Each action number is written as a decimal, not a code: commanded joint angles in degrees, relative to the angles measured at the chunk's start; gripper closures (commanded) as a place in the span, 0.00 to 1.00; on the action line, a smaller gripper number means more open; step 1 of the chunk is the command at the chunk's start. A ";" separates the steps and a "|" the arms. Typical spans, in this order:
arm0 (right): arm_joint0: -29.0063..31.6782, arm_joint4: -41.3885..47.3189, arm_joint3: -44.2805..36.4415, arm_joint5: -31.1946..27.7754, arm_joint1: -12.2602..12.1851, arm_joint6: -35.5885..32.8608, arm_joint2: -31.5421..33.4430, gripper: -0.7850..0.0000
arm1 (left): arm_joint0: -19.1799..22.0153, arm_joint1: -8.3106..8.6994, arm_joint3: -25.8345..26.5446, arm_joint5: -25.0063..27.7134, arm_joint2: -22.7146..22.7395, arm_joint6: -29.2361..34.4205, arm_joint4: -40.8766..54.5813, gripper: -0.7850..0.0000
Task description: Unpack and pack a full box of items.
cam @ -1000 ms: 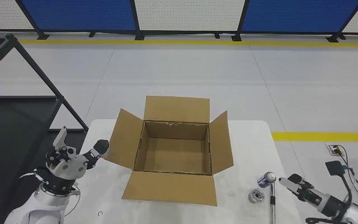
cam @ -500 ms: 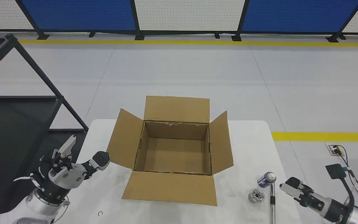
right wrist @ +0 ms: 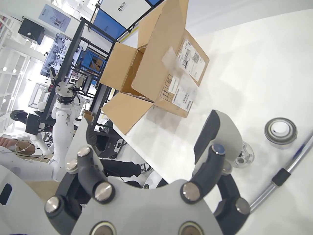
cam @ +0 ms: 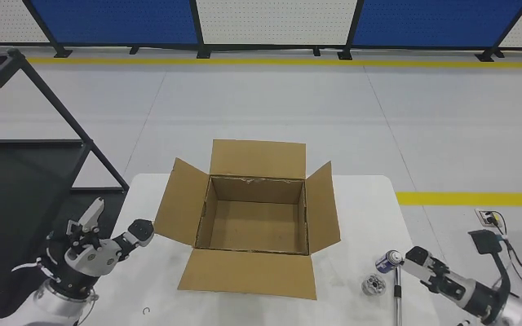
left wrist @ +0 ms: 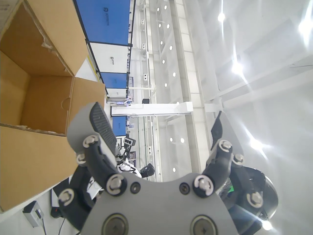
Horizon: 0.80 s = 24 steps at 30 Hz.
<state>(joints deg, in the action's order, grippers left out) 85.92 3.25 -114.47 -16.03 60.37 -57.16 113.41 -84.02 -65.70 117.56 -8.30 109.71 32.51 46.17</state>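
Top view shows you the cardboard box [cam: 253,224] in the middle of the table [cam: 359,204], with all four flaps folded outward and its top open. Your left gripper [cam: 114,226] sits near the box's left flap, jaws spread wide and holding nothing. Your right gripper [right wrist: 151,133] is also wide apart and holds nothing. It is just beside a small can [cam: 389,260], a round metal piece [cam: 373,284] and a metal rod [cam: 397,300] lying on the table's right side.
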 commanded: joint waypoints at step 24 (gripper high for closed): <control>-2.90 5.36 -1.13 -7.87 -2.02 -10.69 -0.86 0.00 | -3.96 0.43 -2.62 0.78 7.70 5.71 3.86 0.00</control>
<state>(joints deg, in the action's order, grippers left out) 83.02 8.60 -115.61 -23.90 58.35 -67.85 112.56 -87.98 -65.26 114.94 -7.51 117.41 38.20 50.04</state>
